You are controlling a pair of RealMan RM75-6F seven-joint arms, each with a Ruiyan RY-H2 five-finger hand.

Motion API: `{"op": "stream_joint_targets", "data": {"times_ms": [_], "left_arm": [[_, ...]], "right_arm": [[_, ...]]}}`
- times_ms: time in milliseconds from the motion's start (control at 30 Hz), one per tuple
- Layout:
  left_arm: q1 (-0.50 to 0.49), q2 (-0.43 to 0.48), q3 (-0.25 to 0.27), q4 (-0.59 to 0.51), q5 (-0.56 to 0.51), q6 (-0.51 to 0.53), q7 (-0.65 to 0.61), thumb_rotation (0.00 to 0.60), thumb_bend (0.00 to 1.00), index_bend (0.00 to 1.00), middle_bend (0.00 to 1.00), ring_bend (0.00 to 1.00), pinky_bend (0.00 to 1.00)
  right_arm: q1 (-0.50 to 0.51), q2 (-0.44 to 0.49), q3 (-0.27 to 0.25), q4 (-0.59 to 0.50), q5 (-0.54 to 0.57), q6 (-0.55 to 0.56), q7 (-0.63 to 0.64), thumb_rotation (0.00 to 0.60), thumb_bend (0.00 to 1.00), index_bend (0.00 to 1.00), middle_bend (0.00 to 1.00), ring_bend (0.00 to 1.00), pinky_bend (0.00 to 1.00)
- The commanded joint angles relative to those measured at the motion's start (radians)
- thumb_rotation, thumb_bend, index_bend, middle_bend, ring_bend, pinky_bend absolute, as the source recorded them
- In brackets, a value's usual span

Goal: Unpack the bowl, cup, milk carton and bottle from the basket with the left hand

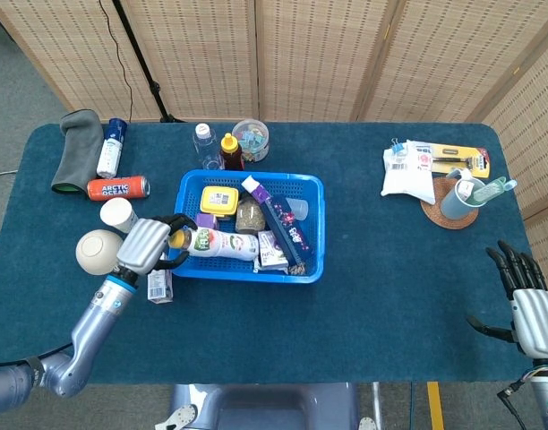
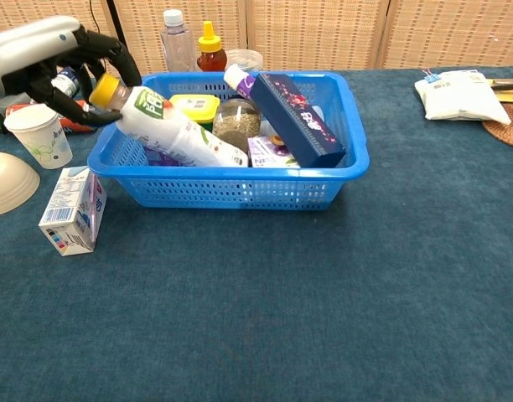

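My left hand [image 1: 149,244] [image 2: 47,59] grips the neck end of a white bottle [image 1: 222,242] [image 2: 177,126] with a yellow cap [image 2: 106,90]. The bottle lies tilted, with its cap raised over the left rim of the blue basket [image 1: 314,228] [image 2: 231,180] and its body still inside. Left of the basket, on the table, stand a cream bowl [image 1: 98,251] [image 2: 5,180], a white paper cup [image 1: 119,213] [image 2: 40,136] and a small milk carton [image 1: 159,285] [image 2: 72,209]. My right hand [image 1: 534,300] hovers open at the table's right edge, far from the basket.
The basket also holds a purple box [image 2: 294,117], a yellow-lidded tub [image 2: 194,107] and a jar [image 2: 237,117]. Behind it stand a clear bottle [image 1: 203,141], a honey bottle [image 1: 229,150] and a clip tub [image 1: 251,139]. A red can [image 1: 117,187], a spray can [image 1: 111,148] and a grey cloth [image 1: 75,148] lie at the far left. A packet [image 1: 408,170] and a mug [image 1: 459,197] are at the far right.
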Motion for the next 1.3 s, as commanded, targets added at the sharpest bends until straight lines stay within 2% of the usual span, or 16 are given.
{"op": "stream_joint_targets", "data": {"times_ms": [33,433,833,1133,1200,1300], "left_arm": [[0.010,0.024,-0.023,-0.032,0.026,0.040,-0.030,0.600,0.49,0.70,0.53,0.52,0.47],[0.037,0.130,-0.080,-0.174,0.047,0.131,-0.032,0.600,0.49,0.72,0.54,0.53,0.47],[0.112,0.326,-0.143,-0.304,0.029,0.220,-0.083,0.600,0.49,0.72,0.54,0.53,0.47],[0.134,0.355,-0.125,-0.263,-0.012,0.191,-0.124,0.600,0.48,0.72,0.54,0.53,0.47],[0.124,0.318,-0.099,-0.199,-0.045,0.136,-0.137,0.600,0.48,0.72,0.54,0.53,0.47],[0.107,0.263,-0.087,-0.120,-0.056,0.106,-0.155,0.600,0.48,0.71,0.54,0.53,0.47]], "right_arm": [[0.000,0.000,-0.001,0.000,-0.001,-0.001,0.001,0.600,0.00,0.00,0.00,0.00,0.00],[-0.004,0.007,-0.001,-0.004,-0.006,0.009,0.014,0.600,0.00,0.00,0.00,0.00,0.00],[-0.007,0.010,-0.004,-0.007,-0.015,0.018,0.016,0.600,0.00,0.00,0.00,0.00,0.00],[-0.008,0.008,-0.009,-0.012,-0.025,0.018,0.008,0.600,0.00,0.00,0.00,0.00,0.00],[-0.006,0.006,-0.014,-0.014,-0.031,0.014,0.001,0.600,0.00,0.00,0.00,0.00,0.00],[-0.005,0.003,-0.014,-0.016,-0.029,0.010,-0.008,0.600,0.00,0.00,0.00,0.00,0.00]]}}
